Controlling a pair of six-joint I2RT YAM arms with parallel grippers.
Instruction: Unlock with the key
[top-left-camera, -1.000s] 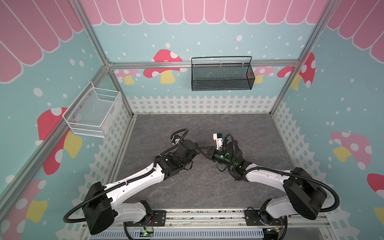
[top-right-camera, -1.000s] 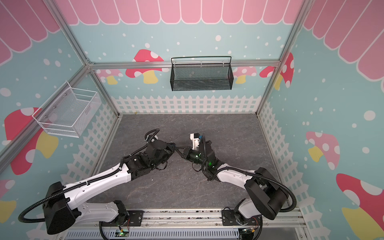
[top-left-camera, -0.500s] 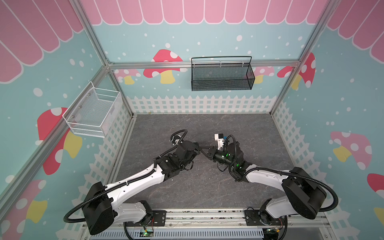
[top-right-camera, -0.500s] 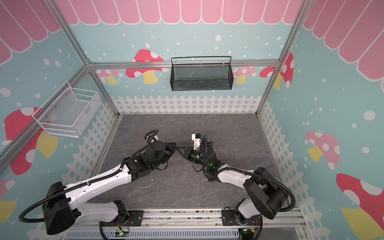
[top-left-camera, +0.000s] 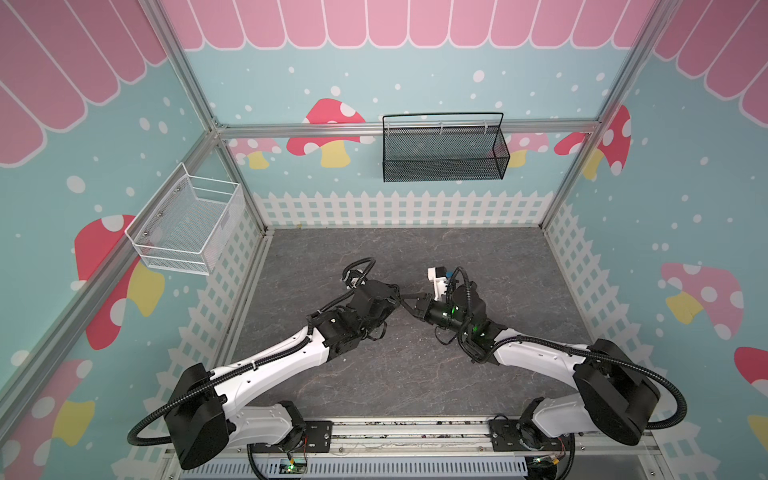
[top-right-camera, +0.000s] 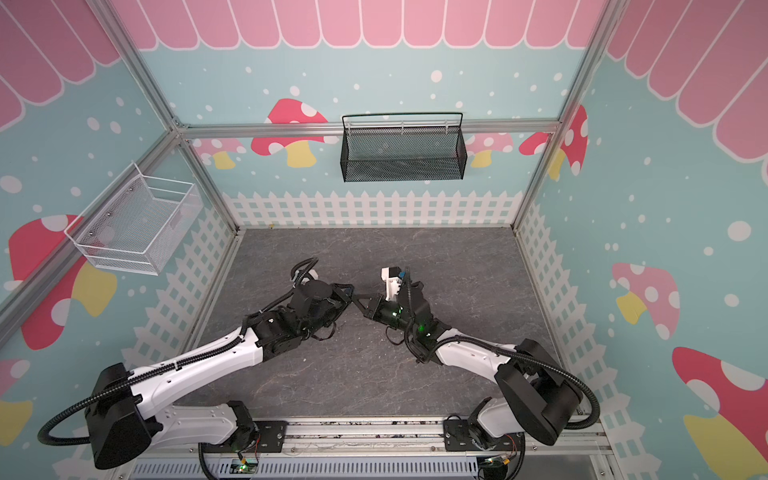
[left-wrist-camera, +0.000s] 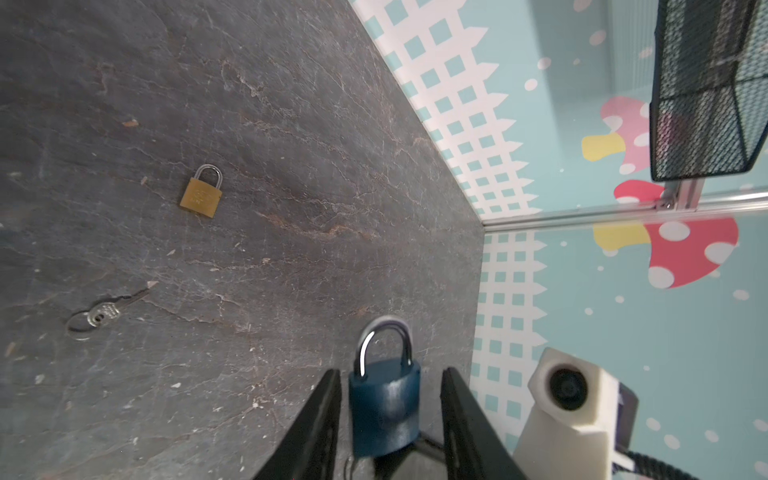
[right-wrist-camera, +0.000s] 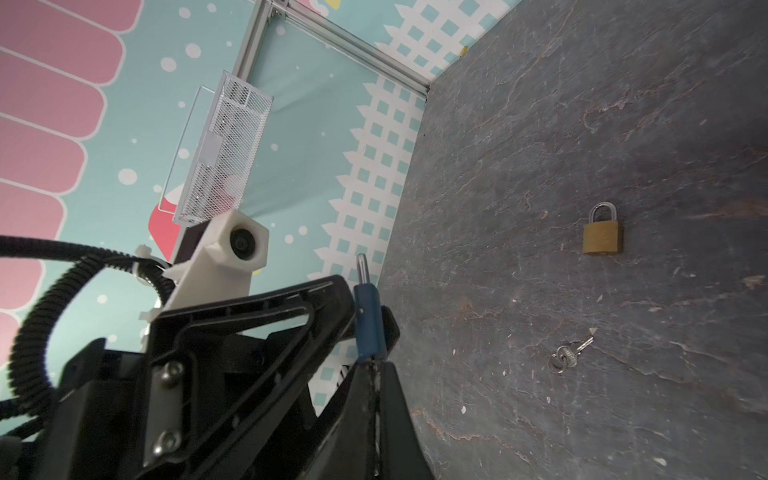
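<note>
The blue padlock hangs in the air between the two arms, its steel shackle pointing away from the right arm. My left gripper is open: its fingers stand on either side of the padlock body, with a clear gap on one side. My right gripper is shut, its tips right at the padlock's underside. The key is almost wholly hidden between its pads; only a thin dark sliver shows there. In both top views the grippers meet at mid-table.
A brass padlock lies flat on the grey slate table. A second silver key on a ring lies near it. A black mesh basket hangs on the back wall, a white one on the left wall.
My left gripper's jaws have opened off the blue padlock. The right gripper stays shut and both arms have barely moved.
</note>
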